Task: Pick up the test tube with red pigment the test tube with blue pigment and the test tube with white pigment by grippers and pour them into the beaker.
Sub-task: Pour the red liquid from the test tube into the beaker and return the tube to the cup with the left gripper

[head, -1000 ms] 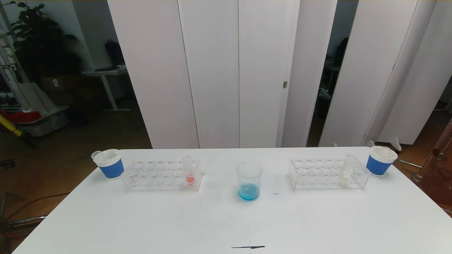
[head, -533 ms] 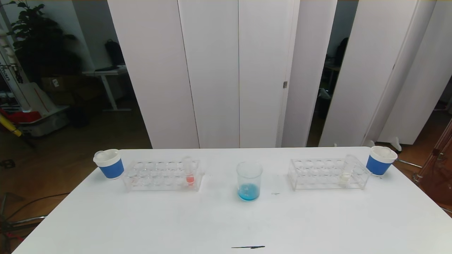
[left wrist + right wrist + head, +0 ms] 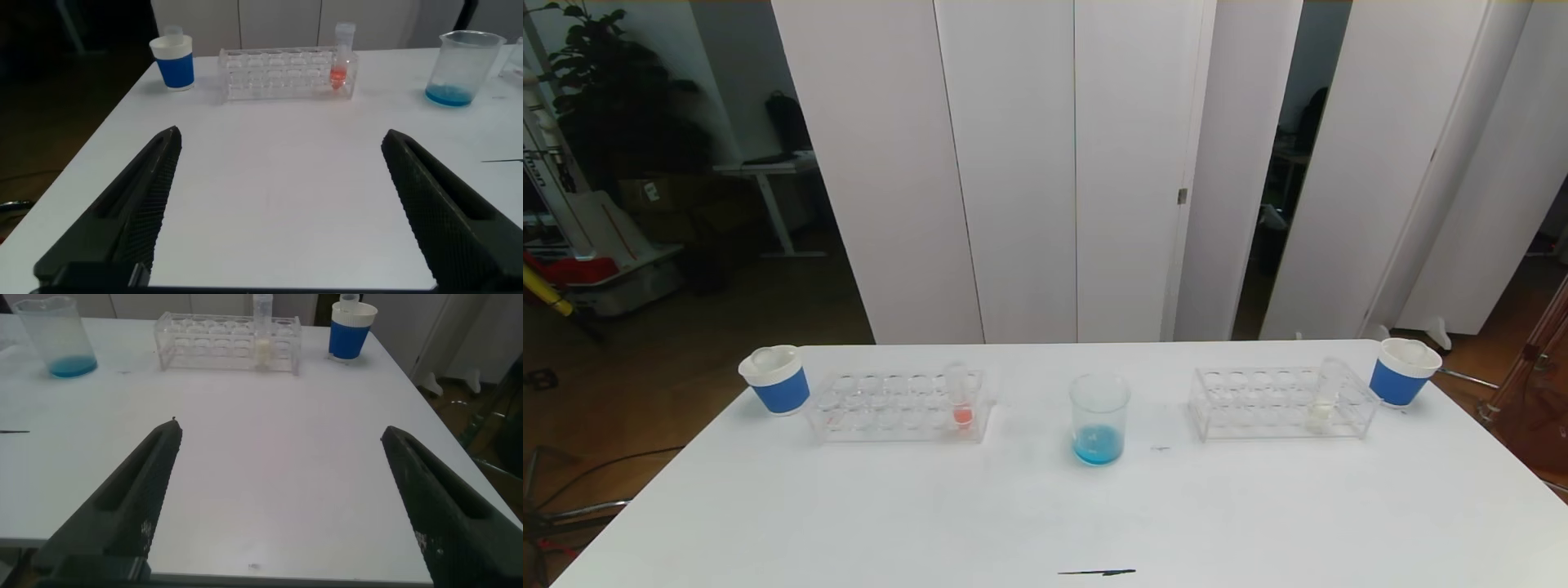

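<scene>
Head view: two racks (image 3: 898, 406) (clear)

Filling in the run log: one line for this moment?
beaker: blue liquid inside | red tube: racked | white tube: racked | left gripper, right gripper: open, empty

The near half of the table (image 3: 1045, 523) lies bare. Farther back stand two racks (image 3: 898, 406) (image 3: 1282, 402), the beaker (image 3: 1099, 419) between them (gaps either side), and cups (image 3: 776, 379) (image 3: 1403, 371) at the ends.
</scene>
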